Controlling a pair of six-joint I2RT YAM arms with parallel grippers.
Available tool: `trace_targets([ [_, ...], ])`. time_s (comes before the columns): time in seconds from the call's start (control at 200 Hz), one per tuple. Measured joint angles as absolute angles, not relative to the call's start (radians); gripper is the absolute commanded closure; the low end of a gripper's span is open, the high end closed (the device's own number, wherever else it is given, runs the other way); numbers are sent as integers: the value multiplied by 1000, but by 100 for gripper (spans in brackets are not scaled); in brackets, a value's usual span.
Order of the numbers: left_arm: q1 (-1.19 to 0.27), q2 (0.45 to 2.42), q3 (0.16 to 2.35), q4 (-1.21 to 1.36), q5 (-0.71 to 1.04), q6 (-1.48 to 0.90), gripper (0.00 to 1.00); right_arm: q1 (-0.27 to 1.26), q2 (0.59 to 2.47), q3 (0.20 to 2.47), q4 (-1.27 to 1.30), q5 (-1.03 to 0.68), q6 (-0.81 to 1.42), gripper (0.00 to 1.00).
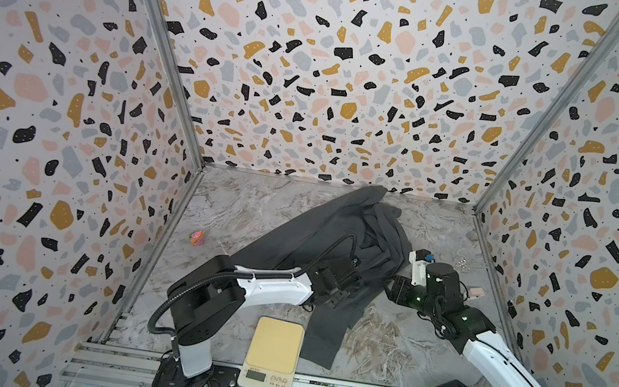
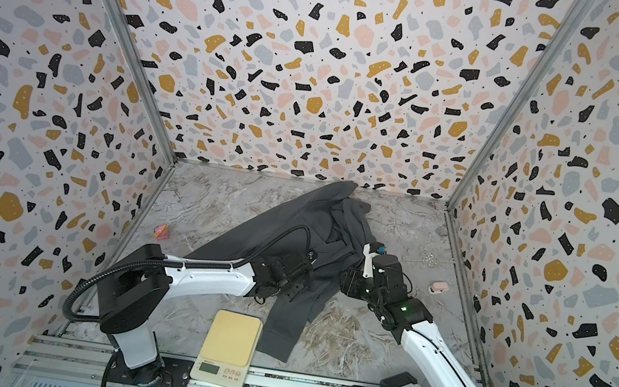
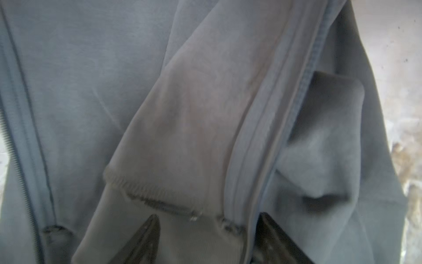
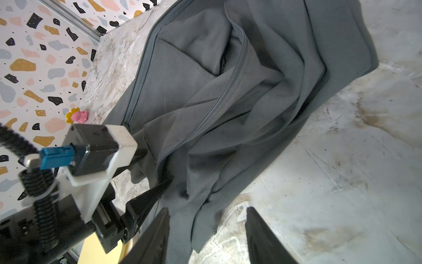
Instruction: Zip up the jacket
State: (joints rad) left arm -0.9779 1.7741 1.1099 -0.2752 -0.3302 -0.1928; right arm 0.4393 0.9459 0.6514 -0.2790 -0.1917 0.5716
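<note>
The dark grey jacket (image 1: 334,240) (image 2: 294,226) lies crumpled and unzipped across the middle of the table. Its two front edges lie apart, and the zipper teeth (image 4: 219,98) (image 3: 308,68) run along a folded edge. My left gripper (image 1: 358,284) (image 2: 309,274) (image 3: 209,216) (image 4: 156,168) sits low over the jacket's near part. Its jaws stand apart, with a front edge by the ribbed hem between the fingers. My right gripper (image 1: 389,287) (image 2: 346,280) (image 4: 207,210) faces it from the right. It is open, with a hem corner hanging beside one finger (image 4: 164,219).
A cream kitchen scale (image 1: 276,341) (image 2: 232,338) stands at the front edge, touching the jacket's hem. A pink toy (image 1: 197,237) (image 4: 76,115) lies at the left. A small pink object (image 1: 475,292) and a clear item (image 1: 462,264) lie at the right wall. Patterned walls enclose three sides.
</note>
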Motion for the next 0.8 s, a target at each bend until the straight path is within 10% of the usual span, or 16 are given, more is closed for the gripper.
trace_targets([
  [0.125,-978,1813,1132,-256,-315,-210,45,438,933,640,-279,-191,566,45],
  [0.416,-973,1800,1114,-202,-250,-246,100,436,913,602,-264,-224,543,43],
  [0.801,-796,1562,922,19,136,-335,100,433,916,525,-80,-428,503,37],
])
